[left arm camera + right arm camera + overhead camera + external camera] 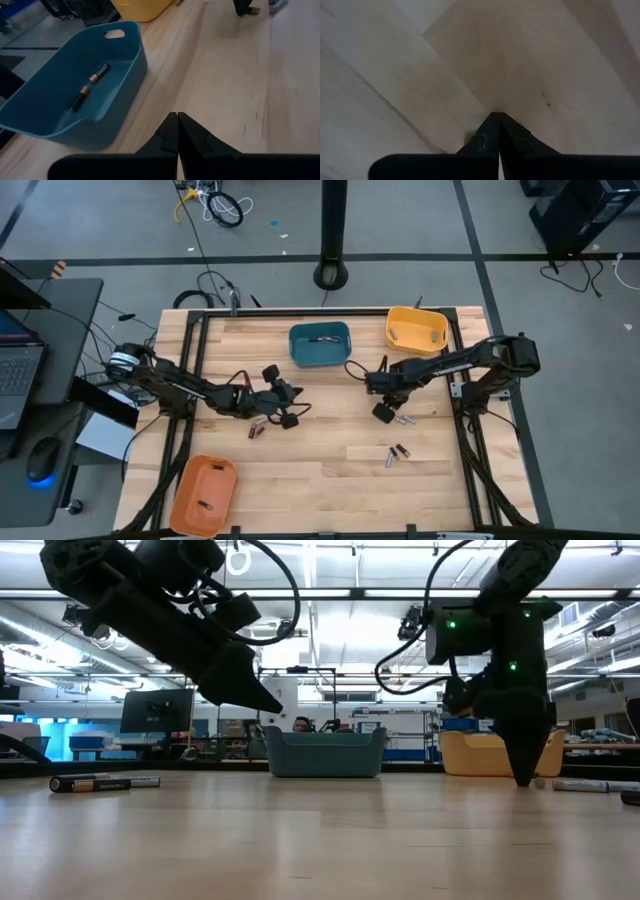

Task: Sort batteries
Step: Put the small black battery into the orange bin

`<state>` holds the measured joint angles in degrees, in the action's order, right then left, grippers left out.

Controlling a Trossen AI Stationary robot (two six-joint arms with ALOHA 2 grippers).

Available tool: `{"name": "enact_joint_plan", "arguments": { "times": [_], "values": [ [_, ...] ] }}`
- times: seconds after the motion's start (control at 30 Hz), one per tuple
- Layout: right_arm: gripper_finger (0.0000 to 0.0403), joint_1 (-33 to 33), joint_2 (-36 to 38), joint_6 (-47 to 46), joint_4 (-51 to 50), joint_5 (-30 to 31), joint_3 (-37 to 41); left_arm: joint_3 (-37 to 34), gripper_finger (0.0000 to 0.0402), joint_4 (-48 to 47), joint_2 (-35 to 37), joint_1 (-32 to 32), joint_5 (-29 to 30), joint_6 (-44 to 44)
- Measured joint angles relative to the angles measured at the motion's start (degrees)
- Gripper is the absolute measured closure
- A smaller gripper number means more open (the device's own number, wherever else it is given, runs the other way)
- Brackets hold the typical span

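Observation:
Two batteries [90, 86] lie end to end in the teal bin [320, 345]. Loose batteries lie on the wooden table: a pair [258, 426] near my left gripper, two [405, 420] beside my right gripper, and two more [395, 453] toward the near edge. My left gripper [177, 120] is shut and empty. It slants down over the table's middle, just short of the teal bin. My right gripper [497, 116] is shut and empty too. It points straight down close above bare wood, right of centre [383, 413].
A yellow bin [415, 330] stands at the far right next to the teal one. An orange bin [205, 492] sits at the near left corner. Black frame rails [190, 380] run along the table's sides. Bare wood lies between the two grippers.

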<state>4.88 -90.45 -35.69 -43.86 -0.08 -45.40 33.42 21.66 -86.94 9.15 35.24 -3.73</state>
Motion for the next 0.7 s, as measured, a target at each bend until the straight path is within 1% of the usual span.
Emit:
{"name": "enact_joint_plan", "arguments": {
  "times": [0.17,0.23,0.33,0.5,0.6,0.7],
  "values": [
    [0.0395,-0.2,0.2,-0.4,2.3,0.8,1.2,0.0,0.0396,-0.5,0.0,0.0,0.0,-1.0],
    [0.0395,-0.4,0.8,0.1,2.3,1.8,1.2,0.0,0.0396,-0.4,0.0,0.0,0.0,-1.0],
    [0.0395,-0.5,2.5,3.5,3.1,4.8,-0.6,0.0,0.0396,-0.2,0.0,0.0,0.0,-0.9],
    [0.0388,-1.8,7.5,15.6,0.4,5.2,-2.6,0.0,0.0396,-0.3,0.0,0.0,0.0,-0.8],
    [0.037,-2.9,10.3,23.8,-3.2,5.2,-2.8,0.0,0.0396,-0.4,0.0,0.0,0.0,-0.7],
    [0.0345,-4.2,10.6,30.1,-8.1,4.8,-2.7,0.0,0.0396,-0.4,0.0,0.0,0.0,-0.7]
  ]
}}
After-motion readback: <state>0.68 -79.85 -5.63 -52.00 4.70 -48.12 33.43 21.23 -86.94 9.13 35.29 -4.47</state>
